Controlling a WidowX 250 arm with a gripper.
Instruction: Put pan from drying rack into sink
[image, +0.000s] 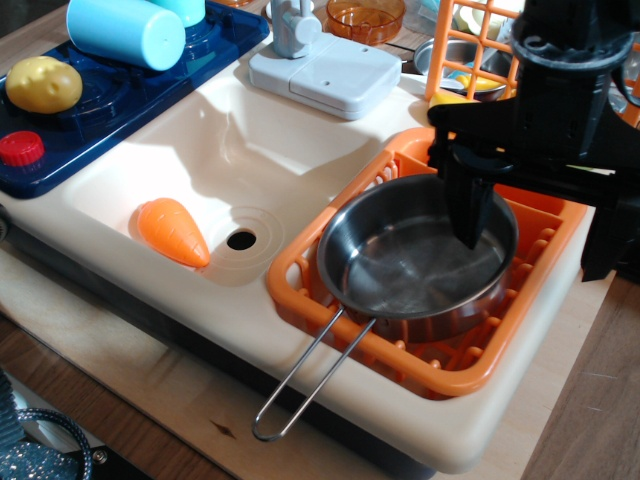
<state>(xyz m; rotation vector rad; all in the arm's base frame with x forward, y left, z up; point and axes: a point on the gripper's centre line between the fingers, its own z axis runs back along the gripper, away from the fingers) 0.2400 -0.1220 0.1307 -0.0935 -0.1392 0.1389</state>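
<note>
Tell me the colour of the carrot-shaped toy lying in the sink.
Orange. The carrot lies in the cream-white sink beside the drain, shown in the only view, observation.image.

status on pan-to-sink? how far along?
Done: nothing moved yet; the pan sits in the rack, handle sticking out over the front edge. In hand: the hand is open, one finger inside the pan's far rim, the other outside it. Left: close, lift, set it in the sink beside the carrot.
</note>
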